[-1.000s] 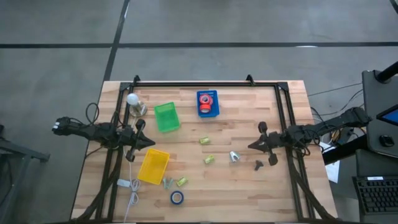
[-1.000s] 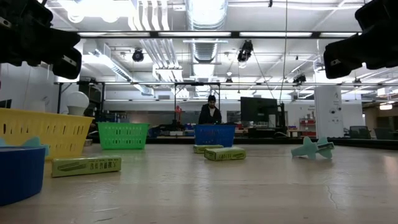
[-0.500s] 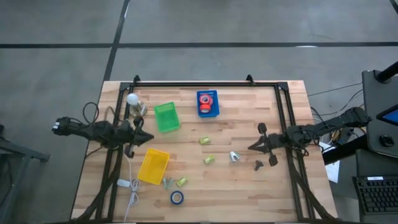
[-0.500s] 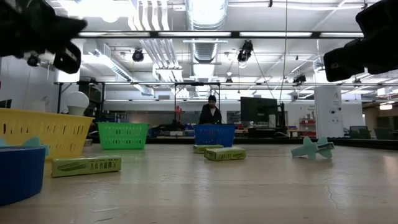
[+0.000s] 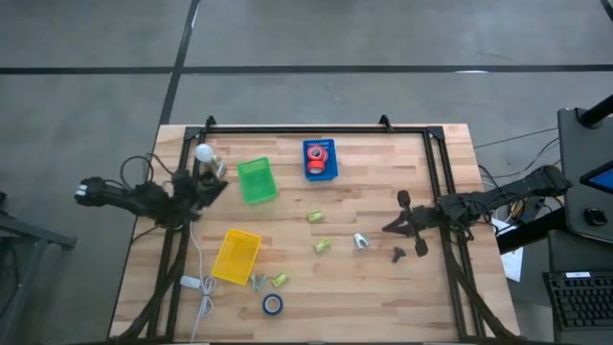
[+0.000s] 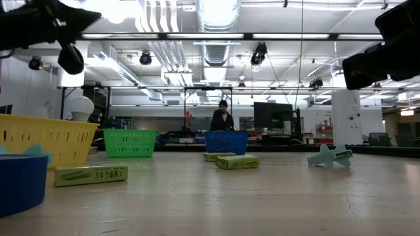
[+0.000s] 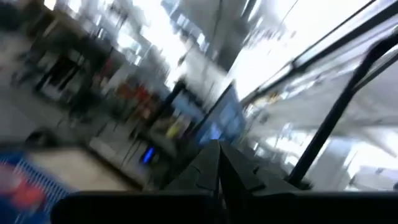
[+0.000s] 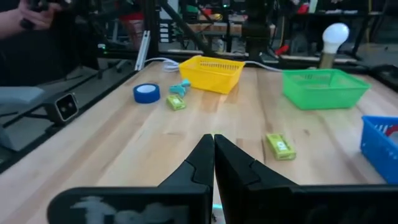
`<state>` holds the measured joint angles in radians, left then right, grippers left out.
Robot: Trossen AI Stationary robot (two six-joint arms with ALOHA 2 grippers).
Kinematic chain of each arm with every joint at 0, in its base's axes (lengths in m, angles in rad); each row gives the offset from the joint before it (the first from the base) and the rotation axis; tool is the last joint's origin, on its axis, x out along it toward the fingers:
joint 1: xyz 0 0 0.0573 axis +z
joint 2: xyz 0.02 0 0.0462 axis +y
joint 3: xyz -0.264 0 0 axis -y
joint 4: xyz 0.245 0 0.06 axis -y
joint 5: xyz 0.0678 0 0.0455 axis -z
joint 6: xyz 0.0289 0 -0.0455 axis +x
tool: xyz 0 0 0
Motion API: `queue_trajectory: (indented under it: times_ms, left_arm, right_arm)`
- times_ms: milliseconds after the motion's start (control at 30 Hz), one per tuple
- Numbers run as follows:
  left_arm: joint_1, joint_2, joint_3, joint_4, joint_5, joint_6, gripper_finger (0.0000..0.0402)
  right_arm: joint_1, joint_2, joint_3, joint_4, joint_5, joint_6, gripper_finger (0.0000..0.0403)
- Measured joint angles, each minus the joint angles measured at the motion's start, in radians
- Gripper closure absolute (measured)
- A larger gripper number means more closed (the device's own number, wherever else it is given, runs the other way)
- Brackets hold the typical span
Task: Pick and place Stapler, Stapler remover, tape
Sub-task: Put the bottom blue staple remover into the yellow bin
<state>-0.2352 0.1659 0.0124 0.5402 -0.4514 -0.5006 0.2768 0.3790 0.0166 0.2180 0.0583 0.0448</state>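
**Both grippers closed, tape untouched**

Wooden table [image 5: 383, 287]: blue tape [image 5: 273, 304] lies at 6 o'clock, red tape [image 5: 317, 161] in the blue bin [image 5: 332, 174] at 12. Left gripper [image 5: 213, 185] at 9 and right gripper [image 5: 391, 227] at 3 hover pinched together, empty.

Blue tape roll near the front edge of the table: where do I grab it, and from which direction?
The blue ring-shaped tape roll lies flat on the wooden table, core hole up, so come straight down from above. Probably pinch across the ring wall, one finger in the hole and one outside. A yellow-green stapler and pale stapler remover sit close behind; approach from the open front side.
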Motion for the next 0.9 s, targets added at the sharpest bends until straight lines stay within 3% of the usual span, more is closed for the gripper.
queue_trajectory:
  times_ms: [100, 200, 367, 533, 633, 733, 900]
  left_arm:
    - [0.000, 0.134, 0.026, 0.011, -0.008, -0.043, 0.0387]
    - [0.000, 0.270, 0.085, 0.019, -0.012, -0.100, 0.0378]
    - [-0.002, 0.495, 0.222, -0.077, -0.011, -0.149, 0.0325]
    - [-0.003, 0.702, 0.429, -0.313, 0.007, -0.129, 0.0259]
    - [-0.005, 0.813, 0.592, -0.478, 0.090, -0.125, 0.0235]
    - [-0.023, 0.929, 0.744, -0.684, 0.169, -0.147, 0.0229]
    - [-0.081, 1.121, 1.007, -0.919, 0.190, -0.177, 0.0233]
  right_arm:
    - [0.000, -0.006, 0.000, -0.015, 0.013, 0.029, 0.0394]
    - [0.000, -0.029, 0.006, 0.003, -0.064, -0.019, 0.0394]
    - [-0.018, -0.078, 0.012, -0.014, -0.020, -0.045, 0.0394]
    - [-0.023, -0.083, 0.011, -0.119, 0.134, -0.029, 0.0394]
    - [-0.022, -0.077, 0.011, -0.164, 0.160, 0.018, 0.0394]
    - [-0.022, -0.070, 0.011, -0.198, 0.147, 0.013, 0.0394]
    - [-0.022, -0.063, 0.011, -0.223, 0.152, 0.011, 0.0394]
